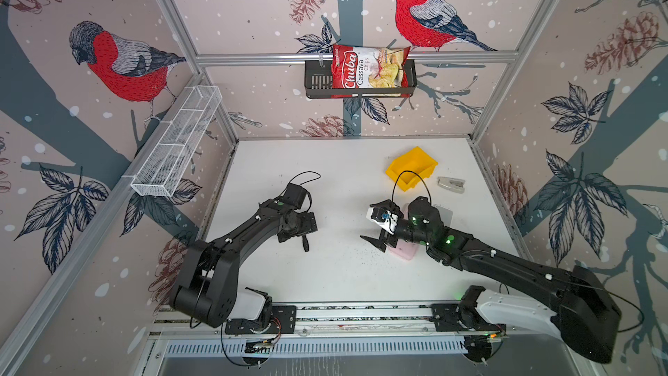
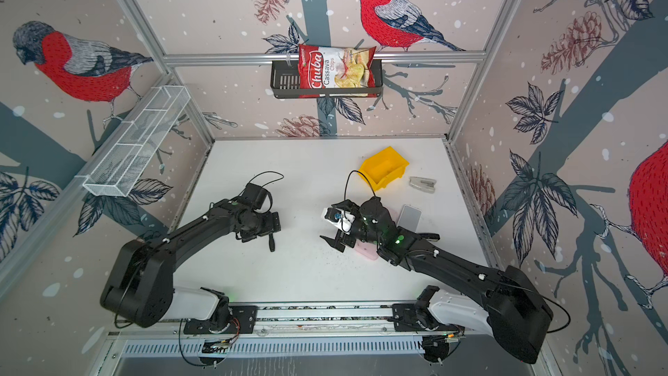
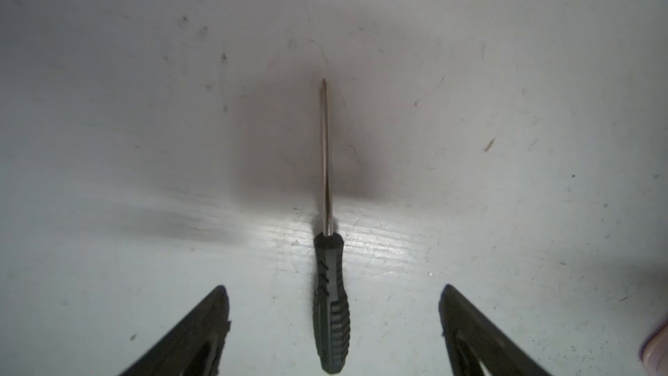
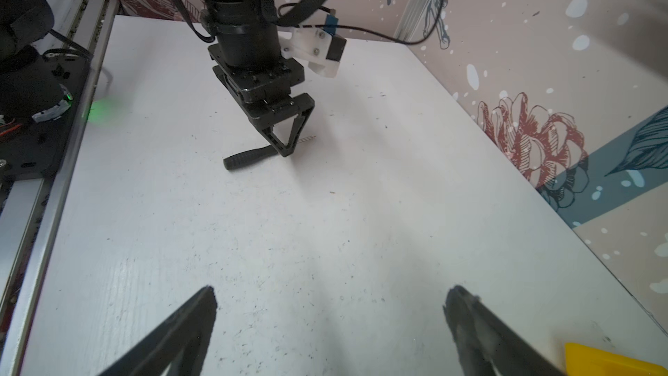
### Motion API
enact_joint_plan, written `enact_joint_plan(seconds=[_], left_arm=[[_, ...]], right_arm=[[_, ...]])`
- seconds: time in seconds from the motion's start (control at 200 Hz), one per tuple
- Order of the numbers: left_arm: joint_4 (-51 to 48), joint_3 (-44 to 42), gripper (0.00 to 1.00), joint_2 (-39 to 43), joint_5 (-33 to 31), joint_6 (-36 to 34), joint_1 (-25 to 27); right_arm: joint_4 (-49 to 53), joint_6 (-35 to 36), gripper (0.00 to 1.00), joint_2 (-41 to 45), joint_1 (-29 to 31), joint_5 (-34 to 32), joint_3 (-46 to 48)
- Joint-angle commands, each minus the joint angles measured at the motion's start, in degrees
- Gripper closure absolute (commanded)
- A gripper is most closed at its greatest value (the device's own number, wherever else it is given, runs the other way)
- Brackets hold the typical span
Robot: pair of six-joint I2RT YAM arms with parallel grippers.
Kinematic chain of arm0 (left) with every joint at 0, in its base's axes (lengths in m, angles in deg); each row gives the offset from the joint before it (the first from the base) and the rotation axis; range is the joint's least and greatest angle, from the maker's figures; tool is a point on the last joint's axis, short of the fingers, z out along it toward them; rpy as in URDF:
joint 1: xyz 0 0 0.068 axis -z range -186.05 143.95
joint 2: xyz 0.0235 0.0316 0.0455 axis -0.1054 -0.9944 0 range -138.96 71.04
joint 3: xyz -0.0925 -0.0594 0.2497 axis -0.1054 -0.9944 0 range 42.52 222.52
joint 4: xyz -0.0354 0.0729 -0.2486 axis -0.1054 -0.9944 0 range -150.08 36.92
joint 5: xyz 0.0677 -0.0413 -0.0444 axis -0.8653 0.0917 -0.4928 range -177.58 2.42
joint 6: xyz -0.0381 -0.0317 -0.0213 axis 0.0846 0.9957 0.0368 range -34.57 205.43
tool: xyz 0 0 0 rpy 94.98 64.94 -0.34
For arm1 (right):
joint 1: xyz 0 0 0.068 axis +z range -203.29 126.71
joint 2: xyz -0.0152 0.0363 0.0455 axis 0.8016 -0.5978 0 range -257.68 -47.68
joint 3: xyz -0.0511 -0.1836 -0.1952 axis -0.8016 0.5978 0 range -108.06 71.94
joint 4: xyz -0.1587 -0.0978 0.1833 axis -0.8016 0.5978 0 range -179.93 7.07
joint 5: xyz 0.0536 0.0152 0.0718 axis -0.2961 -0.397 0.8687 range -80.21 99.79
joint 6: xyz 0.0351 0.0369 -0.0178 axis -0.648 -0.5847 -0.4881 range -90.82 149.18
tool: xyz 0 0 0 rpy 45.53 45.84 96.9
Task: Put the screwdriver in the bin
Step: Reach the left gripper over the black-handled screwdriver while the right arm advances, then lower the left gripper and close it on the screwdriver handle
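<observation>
The screwdriver (image 3: 330, 305), black-handled with a thin metal shaft, lies flat on the white table. My left gripper (image 3: 333, 286) stands over it, open, with one finger on each side of the handle and a gap to both. In both top views only the handle end (image 1: 305, 244) (image 2: 271, 244) pokes out from under that wrist. The right wrist view shows the left gripper (image 4: 289, 146) straddling the screwdriver (image 4: 245, 160). The yellow bin (image 1: 428, 166) (image 2: 397, 170) sits at the back right, holding nothing I can see. My right gripper (image 1: 372, 244) (image 4: 330, 289) hovers open and holds nothing, right of the middle.
A grey stapler (image 1: 451, 184) lies right of the bin. A pink block (image 1: 405, 252) and a silver phone (image 2: 410, 217) lie under and beside the right arm. A black wall basket (image 1: 316, 81) holds a chips bag (image 1: 365, 70). A white mesh tray (image 1: 177, 142) hangs on the left wall.
</observation>
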Motion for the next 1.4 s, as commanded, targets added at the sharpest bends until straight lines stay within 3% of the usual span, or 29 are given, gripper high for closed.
enact_joint_plan(seconds=[0.0, 0.295, 0.67, 0.956, 1.081, 1.206, 1.396], left_arm=[[-5.13, 1.82, 0.18, -2.72, -3.19, 2.01, 2.26], [-4.79, 0.16, 0.4, -4.53, -4.68, 8.6, 7.52], [-3.32, 0.08, 0.65, -5.66, -5.83, 11.41, 7.78], [-2.54, 0.01, 0.71, -7.5, -5.79, 11.58, 7.71], [-2.31, 0.13, 0.81, -7.39, -5.52, 11.89, 7.75], [-2.52, 0.1, 1.0, -6.35, -5.98, 12.03, 7.77], [-4.46, 2.09, 1.0, -4.83, -7.51, 11.51, 7.75]], right_arm=[[-0.78, 0.02, 0.01, -0.62, 0.75, -0.55, -0.54], [-0.54, -0.1, 0.0, -1.74, 1.11, -1.58, -1.26], [0.72, -0.44, 0.01, -2.43, 1.25, -1.25, -1.68], [1.86, -0.73, 0.0, -3.35, 1.37, 0.75, -2.21], [2.0, -0.71, 0.0, -3.32, 1.67, 1.31, -2.12], [1.99, -0.62, 0.0, -3.12, 1.8, 2.28, -1.95], [2.04, -0.81, 0.0, -2.97, 1.98, 3.46, -1.77]])
